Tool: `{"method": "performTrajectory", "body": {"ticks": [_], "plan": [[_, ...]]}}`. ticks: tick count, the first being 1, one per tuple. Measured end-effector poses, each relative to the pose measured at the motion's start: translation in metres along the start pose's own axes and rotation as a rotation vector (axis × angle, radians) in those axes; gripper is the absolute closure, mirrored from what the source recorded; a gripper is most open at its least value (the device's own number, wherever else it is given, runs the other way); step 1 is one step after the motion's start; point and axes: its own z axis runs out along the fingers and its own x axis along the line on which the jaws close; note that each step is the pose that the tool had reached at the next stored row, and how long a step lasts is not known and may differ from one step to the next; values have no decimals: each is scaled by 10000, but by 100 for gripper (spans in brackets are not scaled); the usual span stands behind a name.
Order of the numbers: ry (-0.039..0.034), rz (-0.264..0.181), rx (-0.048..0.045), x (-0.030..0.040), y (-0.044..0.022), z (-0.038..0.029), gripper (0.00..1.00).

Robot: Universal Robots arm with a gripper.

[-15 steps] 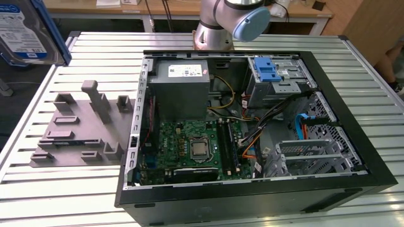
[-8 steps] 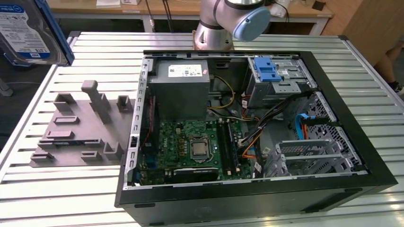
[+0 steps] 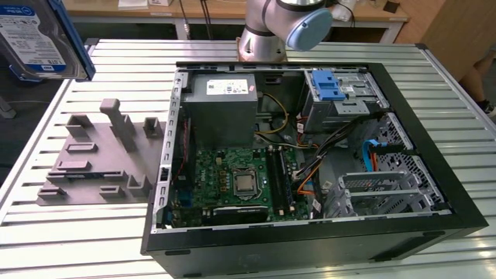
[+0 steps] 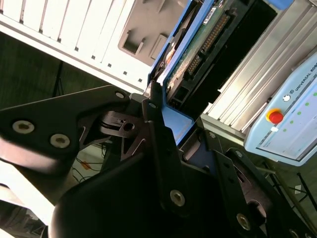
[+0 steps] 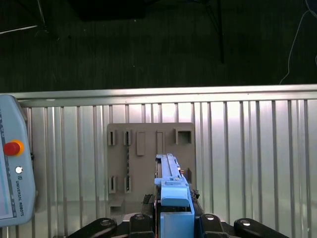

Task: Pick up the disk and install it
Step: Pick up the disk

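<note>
The disk (image 3: 35, 40), a silver drive with a blue-and-white label in a blue carrier, hangs high at the exterior view's far left, well above the table. In the first wrist view the disk (image 5: 171, 191) is edge-on, rising from between my black fingers, with the gripper (image 5: 171, 223) shut on it. In the second wrist view the disk (image 4: 198, 49) shows its blue frame and green circuit board, clamped at its end by the gripper (image 4: 166, 116). It hangs over the grey fixture plate (image 5: 151, 158).
An open computer case (image 3: 434, 192) lies on the slatted metal table (image 3: 78, 244); inside are a grey power-supply box (image 3: 225, 93), a motherboard (image 3: 232, 180) and a drive bay with a bare blue caddy (image 3: 329, 87). The grey fixture plate (image 3: 101, 157) lies beside the case. A teach pendant (image 5: 12, 178) rests on the table.
</note>
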Motion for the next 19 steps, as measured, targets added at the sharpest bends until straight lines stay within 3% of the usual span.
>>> {"method": "performTrajectory", "body": {"ticks": [19], "plan": [[1,0,0,-7,-165,1,64]]}}
